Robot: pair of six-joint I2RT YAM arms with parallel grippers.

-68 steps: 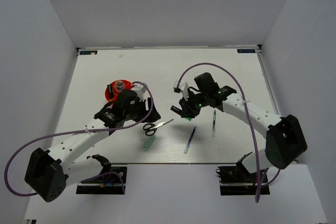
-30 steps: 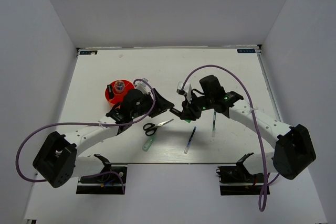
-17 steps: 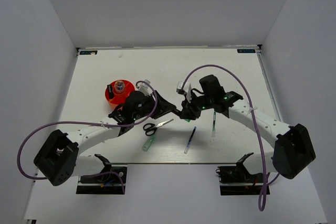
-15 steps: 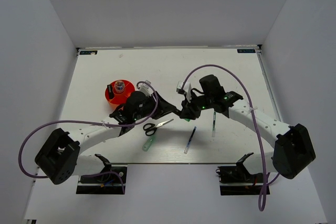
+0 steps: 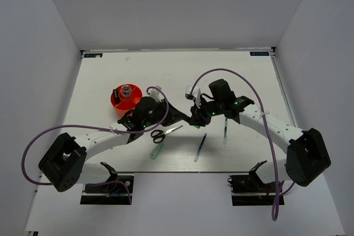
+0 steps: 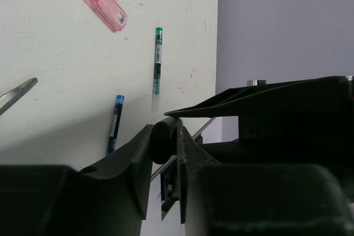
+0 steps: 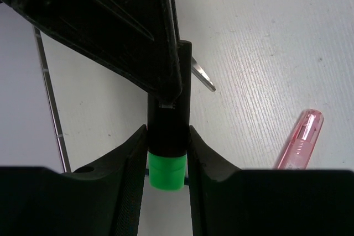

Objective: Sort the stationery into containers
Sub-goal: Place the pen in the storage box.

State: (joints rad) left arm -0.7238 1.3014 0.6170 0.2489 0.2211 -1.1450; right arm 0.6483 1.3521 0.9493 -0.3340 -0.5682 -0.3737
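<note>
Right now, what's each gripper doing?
Left gripper: closed on the black end of the marker.
Right gripper: closed on the same marker, near its green end.

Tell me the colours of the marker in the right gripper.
The marker is black with a bright green end; the right wrist view shows it best.

Overhead and close wrist views share scissors (image 5: 165,132).

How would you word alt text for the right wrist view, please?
The right gripper clamps a green-ended black marker, its far end between the left gripper's fingers. A pink marker and a scissor tip lie on the white table.
</note>
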